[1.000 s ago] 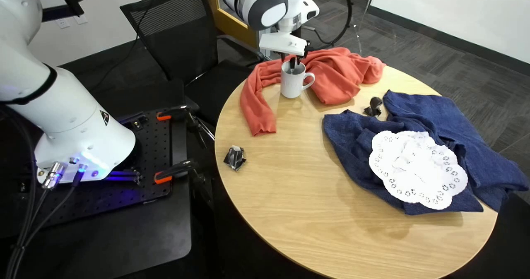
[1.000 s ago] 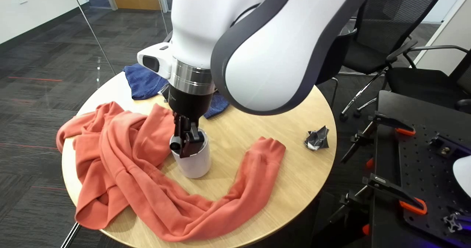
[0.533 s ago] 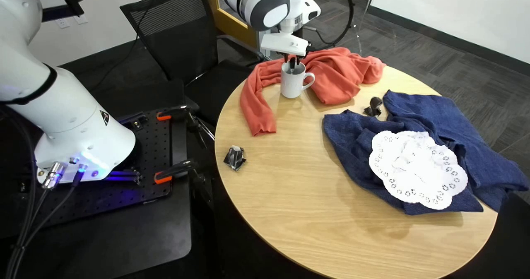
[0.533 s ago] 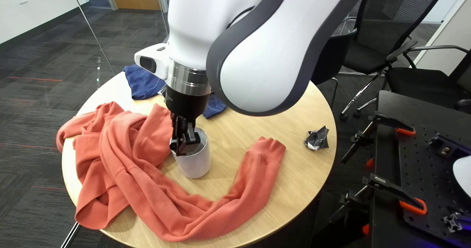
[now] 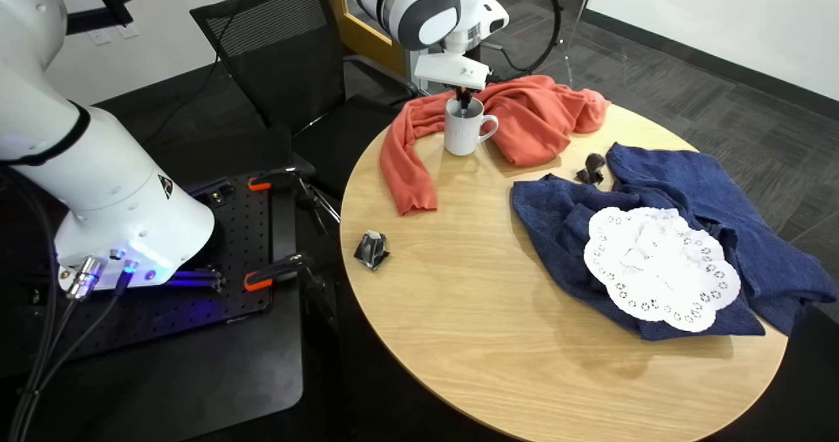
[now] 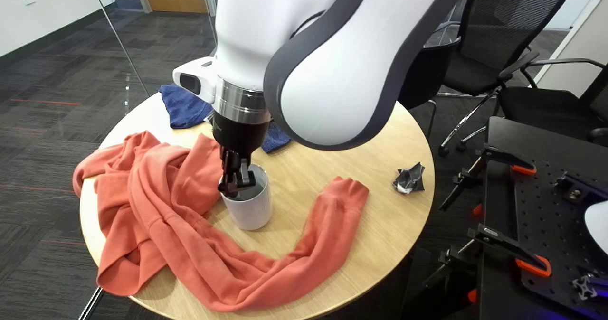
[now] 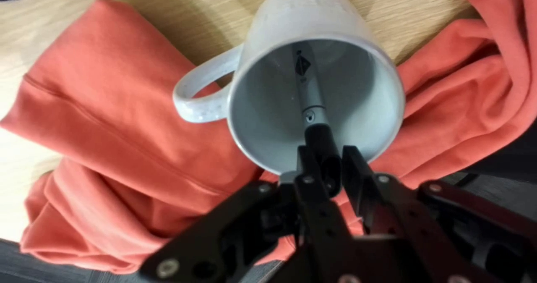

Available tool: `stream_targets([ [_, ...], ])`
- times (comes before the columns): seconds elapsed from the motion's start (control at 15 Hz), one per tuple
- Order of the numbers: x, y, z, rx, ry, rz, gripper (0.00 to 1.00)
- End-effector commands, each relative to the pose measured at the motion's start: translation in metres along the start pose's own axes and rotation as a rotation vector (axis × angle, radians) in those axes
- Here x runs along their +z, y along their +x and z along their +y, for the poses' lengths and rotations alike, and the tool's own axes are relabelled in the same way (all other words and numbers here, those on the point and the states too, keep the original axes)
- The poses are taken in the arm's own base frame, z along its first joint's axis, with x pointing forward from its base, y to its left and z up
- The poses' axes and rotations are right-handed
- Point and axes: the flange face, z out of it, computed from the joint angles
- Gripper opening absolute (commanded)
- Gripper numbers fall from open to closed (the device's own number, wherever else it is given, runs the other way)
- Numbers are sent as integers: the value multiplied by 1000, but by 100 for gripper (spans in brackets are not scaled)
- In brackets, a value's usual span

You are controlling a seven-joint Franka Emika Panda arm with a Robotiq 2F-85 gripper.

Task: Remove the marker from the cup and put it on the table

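Note:
The white cup (image 7: pixel 310 18) stands upright on the tan table (image 5: pixel 459 311), its handle to the left in the wrist view. Inside it leans the marker (image 7: pixel 310 90), grey-white along its lower body, with a black upper end sticking out over the rim. My gripper (image 7: pixel 327 159) has closed in on that black end, one finger on each side. In an exterior view the gripper (image 5: pixel 464 94) is seen just above the cup's mouth, pointing down. Its fingers hide part of the cup's rim in an exterior view, where the cup (image 6: pixel 249 211) shows from behind.
A coral sweatshirt (image 5: pixel 531 120) lies bunched around the cup on the table. Farther along are a dark blue cloth (image 5: pixel 557 225) bearing a white doily (image 5: pixel 662 271), and a small black object (image 5: pixel 593 168). A crumpled dark wrapper (image 5: pixel 372 250) sits near the edge.
The fingers have come together around the marker's top from a wider stance. My arm has shifted slightly, leftward in an exterior view; the cup has stayed put.

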Motion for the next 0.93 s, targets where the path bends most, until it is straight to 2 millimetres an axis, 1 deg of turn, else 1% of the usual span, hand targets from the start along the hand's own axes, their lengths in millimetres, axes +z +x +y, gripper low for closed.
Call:
stream_targets([
  [0.0, -12, 2, 4, 19, -38, 17, 5],
  [0.13, -22, 2, 4, 23, -52, 33, 5],
  [0.4, -54, 7, 1, 40, -78, 71, 5],
  [0.73, -111, 11, -7, 43, -107, 102, 5],
  [0.87, -134, 8, -9, 51, -116, 125, 5],
])
